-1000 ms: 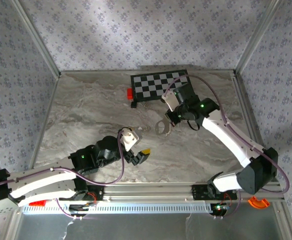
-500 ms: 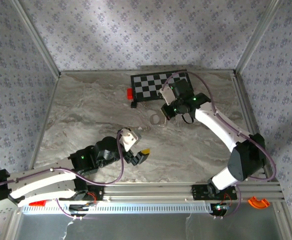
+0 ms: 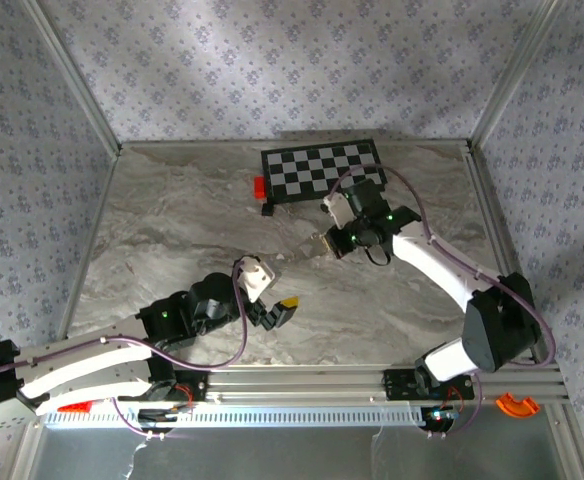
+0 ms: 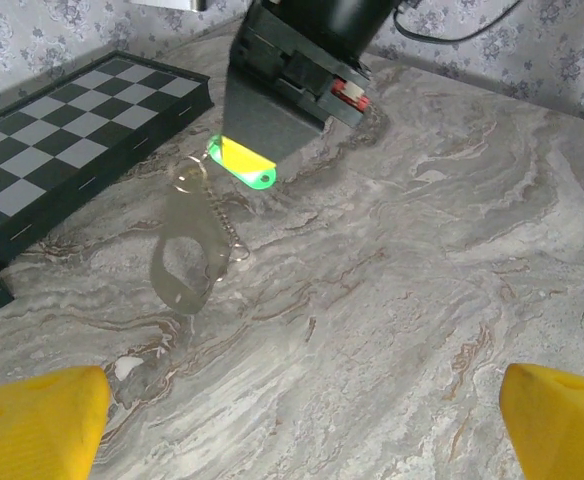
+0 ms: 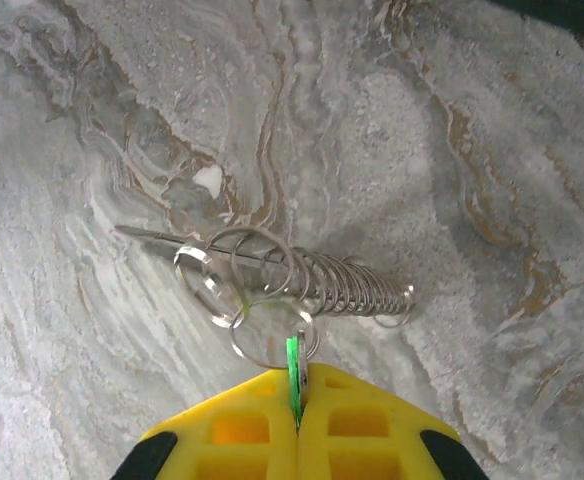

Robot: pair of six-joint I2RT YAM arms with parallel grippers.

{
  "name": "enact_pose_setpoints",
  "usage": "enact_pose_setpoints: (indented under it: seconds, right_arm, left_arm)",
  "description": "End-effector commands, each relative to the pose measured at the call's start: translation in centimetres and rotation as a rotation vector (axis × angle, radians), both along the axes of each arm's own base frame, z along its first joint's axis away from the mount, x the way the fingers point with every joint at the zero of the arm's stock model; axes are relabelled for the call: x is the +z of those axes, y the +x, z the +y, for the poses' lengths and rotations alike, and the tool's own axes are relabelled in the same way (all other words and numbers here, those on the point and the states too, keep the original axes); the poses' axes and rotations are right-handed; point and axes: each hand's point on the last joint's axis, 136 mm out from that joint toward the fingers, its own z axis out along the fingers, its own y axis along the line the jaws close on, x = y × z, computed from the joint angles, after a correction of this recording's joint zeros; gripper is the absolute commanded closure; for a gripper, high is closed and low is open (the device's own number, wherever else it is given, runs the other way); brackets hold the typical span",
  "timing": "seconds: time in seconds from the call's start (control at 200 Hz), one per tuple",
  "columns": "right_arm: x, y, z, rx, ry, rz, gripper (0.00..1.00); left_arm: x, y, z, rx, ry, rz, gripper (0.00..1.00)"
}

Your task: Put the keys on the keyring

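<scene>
- Marble worktop between patterned walls; toward its near edge the left gripper hovers, jaws wide and empty.
- Past the middle, the keyring sits low over the marble, long axis roughly left–right, free end toward the left edge.
- Right gripper is pinched on its green tag.
- One flat pale key looks hung on already; whether more remain, I cannot tell.
- Checkerboard lies at the far edge.

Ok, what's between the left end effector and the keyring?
Just bare marble table separates the left end effector from the keyring, in the left wrist view.
</scene>
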Motion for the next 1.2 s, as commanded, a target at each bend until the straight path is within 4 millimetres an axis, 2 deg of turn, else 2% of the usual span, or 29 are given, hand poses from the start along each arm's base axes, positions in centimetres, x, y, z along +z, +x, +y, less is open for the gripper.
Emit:
enact_pose_setpoints:
  seconds: [0.0, 0.395, 0.72, 1.194]
  right_arm:
    - [0.9, -0.9, -0.1, -0.016, 0.051, -0.004, 1.0]
    - [-1.7, -4.7, -0.6, -0.043, 0.101, 0.078, 1.0]
    - [-5.2, -7.7, -1.1, -0.085, 0.108, 0.161, 1.0]
    - [-9.3, -11.0, -2.6, -0.181, 0.131, 0.246, 1.0]
  left_arm:
    - [0.8, 0.4, -0.3, 0.006, -0.039, -0.015, 0.0]
    - [0.2, 0.5, -0.2, 0.004, -0.03, -0.001, 0.01]
    - [-0.2, 0.9, -0.3, 0.012, -0.03, 0.008, 0.0]
    - [-0.1, 1.0, -0.3, 0.014, -0.029, 0.017, 0.0]
